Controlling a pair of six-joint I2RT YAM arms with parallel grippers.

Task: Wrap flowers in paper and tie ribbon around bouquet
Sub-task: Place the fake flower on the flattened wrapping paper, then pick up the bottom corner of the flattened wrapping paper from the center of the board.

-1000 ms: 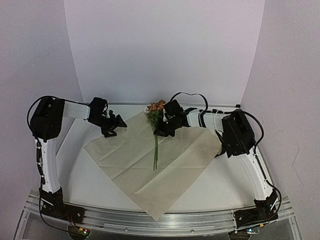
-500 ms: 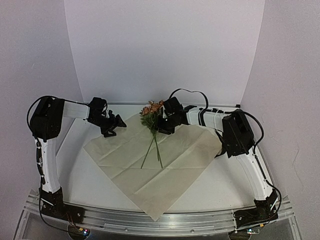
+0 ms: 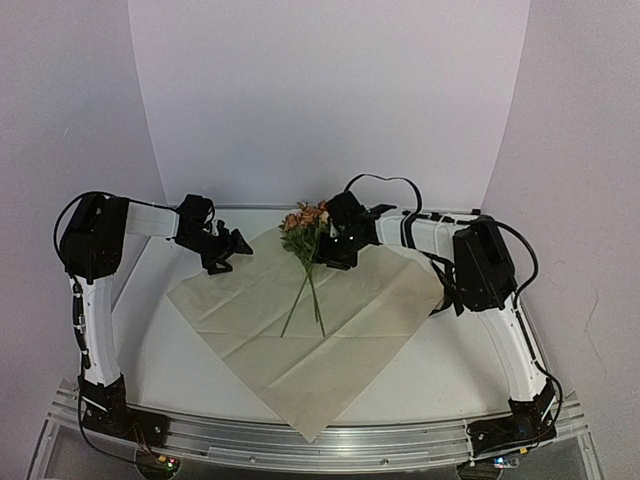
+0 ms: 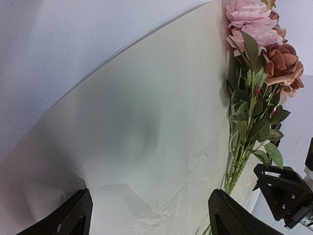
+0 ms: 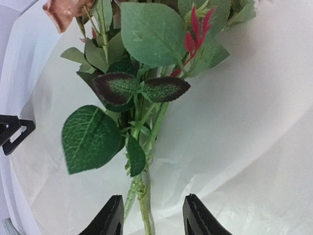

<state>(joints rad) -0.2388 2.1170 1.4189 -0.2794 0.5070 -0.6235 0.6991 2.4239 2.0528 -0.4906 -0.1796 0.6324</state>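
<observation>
Looking down from above, the flowers lie on the kraft paper, blooms at its far corner. Left wrist: the left claw gapes wide, empty, over paper beside the stems. Right wrist: the right claw stands open astride the stems; it should lift clear before a side corner is folded over.

The left arm rose from its base, bent at the elbow and reached inward, the left gripper pointing down with jaws wide apart, while the right arm mirrored this pose and the right gripper had its jaws parted less widely.
</observation>
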